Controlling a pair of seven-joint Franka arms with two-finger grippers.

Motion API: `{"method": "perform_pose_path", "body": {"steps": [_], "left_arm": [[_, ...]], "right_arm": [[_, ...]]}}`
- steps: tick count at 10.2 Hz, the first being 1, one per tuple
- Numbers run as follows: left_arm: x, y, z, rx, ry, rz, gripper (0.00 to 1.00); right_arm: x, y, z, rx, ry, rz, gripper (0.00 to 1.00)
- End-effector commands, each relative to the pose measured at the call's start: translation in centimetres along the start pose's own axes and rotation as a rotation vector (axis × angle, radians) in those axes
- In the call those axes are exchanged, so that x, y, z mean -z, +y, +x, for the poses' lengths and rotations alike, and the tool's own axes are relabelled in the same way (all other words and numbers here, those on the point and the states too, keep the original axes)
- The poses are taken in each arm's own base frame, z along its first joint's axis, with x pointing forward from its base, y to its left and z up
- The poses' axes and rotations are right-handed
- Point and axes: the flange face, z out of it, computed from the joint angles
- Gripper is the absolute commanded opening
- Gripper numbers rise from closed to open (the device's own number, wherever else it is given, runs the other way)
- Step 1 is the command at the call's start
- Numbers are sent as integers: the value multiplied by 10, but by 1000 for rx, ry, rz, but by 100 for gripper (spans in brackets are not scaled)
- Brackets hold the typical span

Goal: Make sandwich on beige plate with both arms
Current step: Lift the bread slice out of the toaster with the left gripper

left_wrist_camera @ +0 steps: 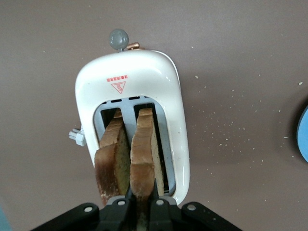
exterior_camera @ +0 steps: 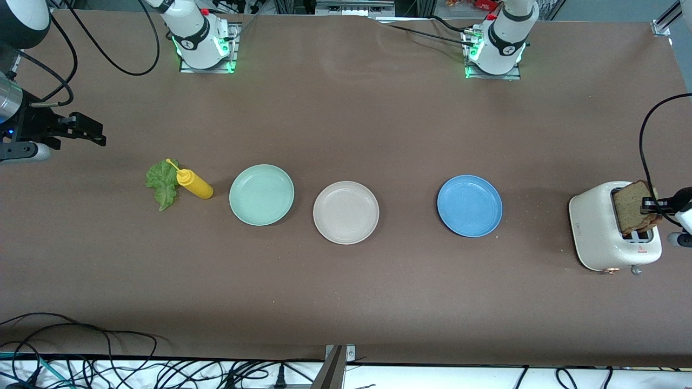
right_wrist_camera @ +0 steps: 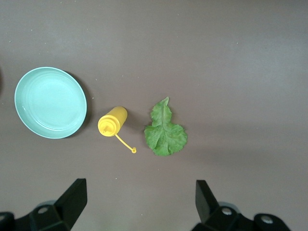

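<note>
L gripper point(left_wrist_camera: 137, 204) clamped on one bread slice point(left_wrist_camera: 143, 159) standing in toaster point(exterior_camera: 594, 227) slot at L arm's end of surface point(exterior_camera: 346, 292); 2nd slice point(left_wrist_camera: 113, 159) in the slot beside it. R gripper point(right_wrist_camera: 139, 202) fully open, nothing held, up over lettuce leaf point(exterior_camera: 162, 183) and yellow squeeze bottle point(exterior_camera: 194, 183) at R arm's end. Beige plate point(exterior_camera: 346, 212) bare, mid-surface, btw mint plate point(exterior_camera: 261, 194) and blue plate point(exterior_camera: 469, 206).
</note>
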Motion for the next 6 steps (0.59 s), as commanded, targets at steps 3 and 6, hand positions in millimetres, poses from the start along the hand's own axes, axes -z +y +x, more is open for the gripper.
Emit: {"method": "perform_pose_path", "body": {"steps": [3, 6], "left_arm": [[59, 35, 5, -101, 11, 35, 0], [97, 69, 6, -164, 67, -72, 0]], "right_arm": [[6, 0, 1, 14, -1, 3, 100], [6, 1, 1, 13, -1, 3, 100]]}}
